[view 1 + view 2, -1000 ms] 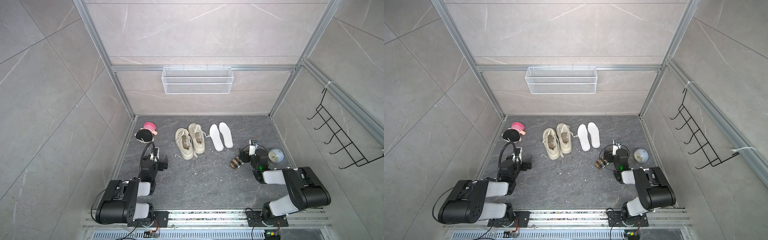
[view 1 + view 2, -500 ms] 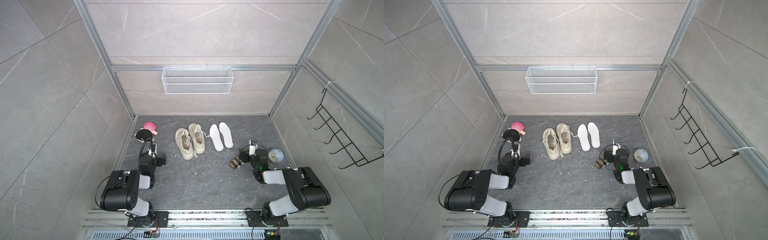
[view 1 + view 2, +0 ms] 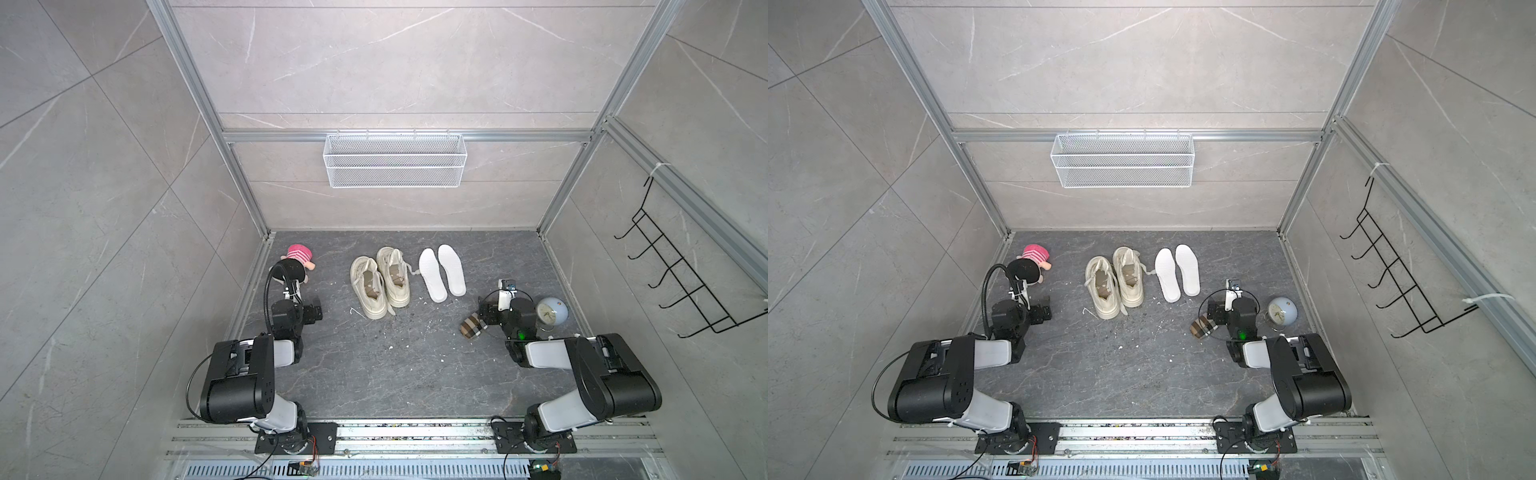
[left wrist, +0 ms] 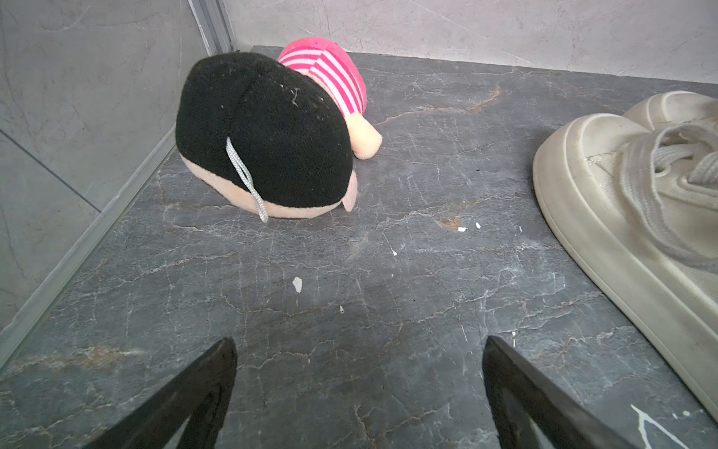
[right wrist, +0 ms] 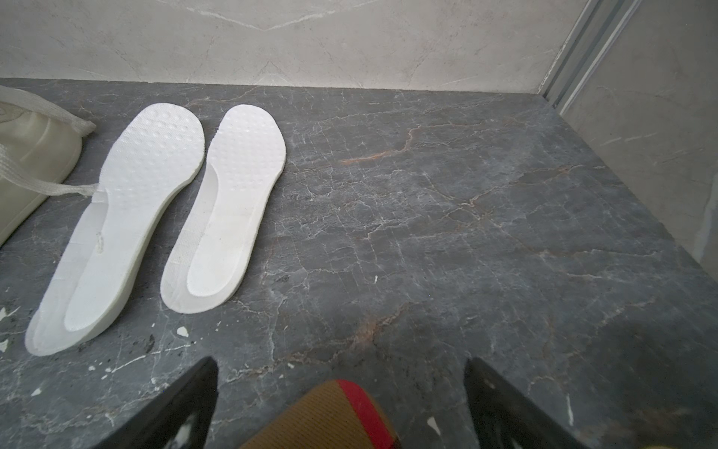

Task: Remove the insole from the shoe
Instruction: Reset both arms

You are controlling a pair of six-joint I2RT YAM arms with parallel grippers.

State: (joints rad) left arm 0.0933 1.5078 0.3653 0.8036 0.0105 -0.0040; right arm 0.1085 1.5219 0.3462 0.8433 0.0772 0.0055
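On the dark grey marbled floor (image 4: 349, 272), left gripper (image 4: 357, 344) and right gripper (image 5: 341, 363) both spread wide, holding nothing; a tan-and-red checked fabric pouch (image 5: 330, 420) lies between the right one's jaws

Matt, veined dark stone floor (image 3: 374, 365); 2 white dimpled foam-like insoles (image 5: 116, 217); cream shoes (image 4: 621, 217) with smooth rubbery soles and woven laces; fuzzy knit doll (image 4: 264, 128); white wire-mesh metal basket (image 3: 395, 162).

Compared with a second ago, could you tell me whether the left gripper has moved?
Yes: in a top view the left gripper has edged back toward the doll, its jaws open.
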